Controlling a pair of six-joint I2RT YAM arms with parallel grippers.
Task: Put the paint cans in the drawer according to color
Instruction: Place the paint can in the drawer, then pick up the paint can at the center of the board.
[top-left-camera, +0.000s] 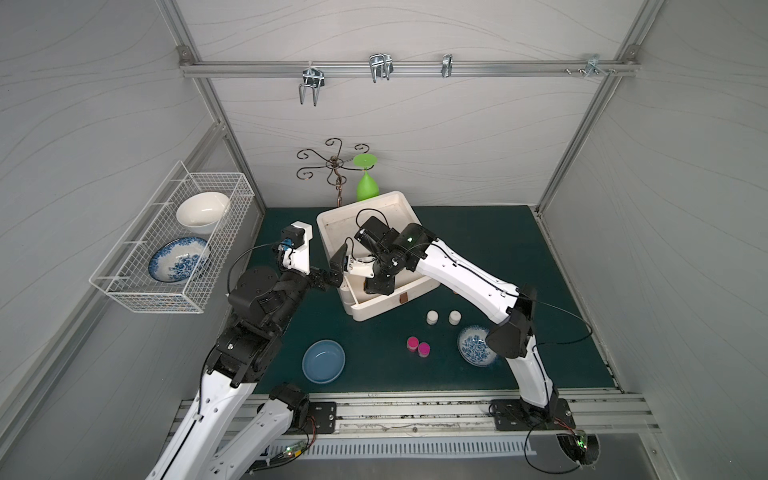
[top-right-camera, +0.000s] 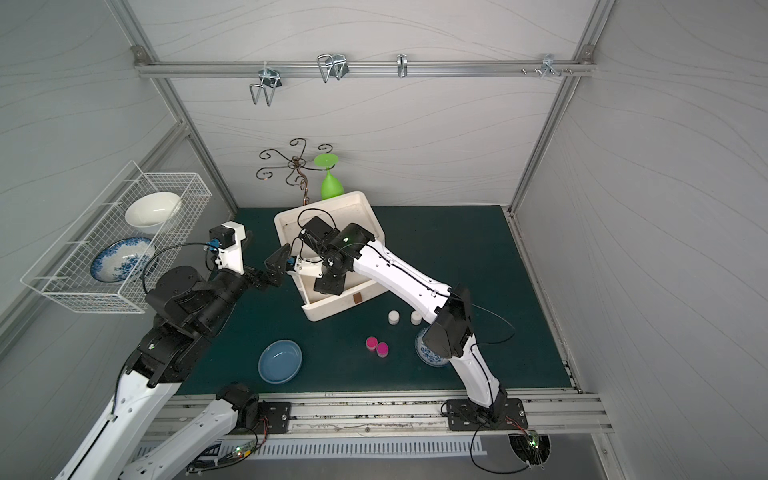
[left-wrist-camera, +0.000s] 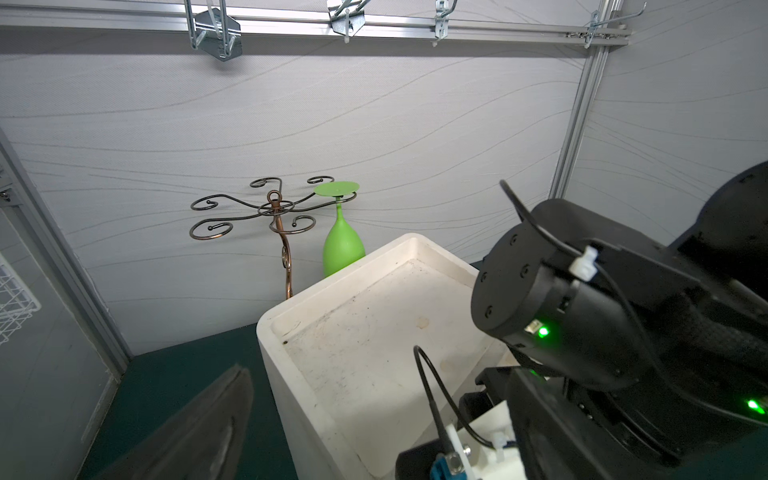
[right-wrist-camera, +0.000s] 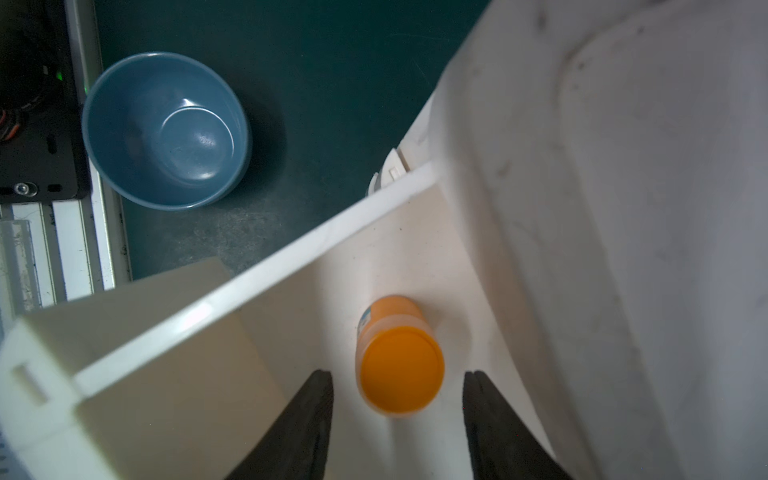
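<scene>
An orange paint can (right-wrist-camera: 400, 357) stands upright in the drawer (right-wrist-camera: 291, 252); white cans (top-left-camera: 432, 317), pink cans (top-left-camera: 412, 343) outside.

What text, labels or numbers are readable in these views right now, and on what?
None can be read in any view.
On the orange can: a small blue-and-white label on its side, too blurred to read.
On the drawer: a brown tab on its front, with no lettering visible.

Pale grey, wavy-lined walls (top-left-camera: 83, 104) enclose the cell. A hooked metal rail (top-left-camera: 498, 68) crosses the back wall (top-left-camera: 415, 124); a dark green mat (top-left-camera: 498, 232) covers the bench (top-left-camera: 415, 405).
</scene>
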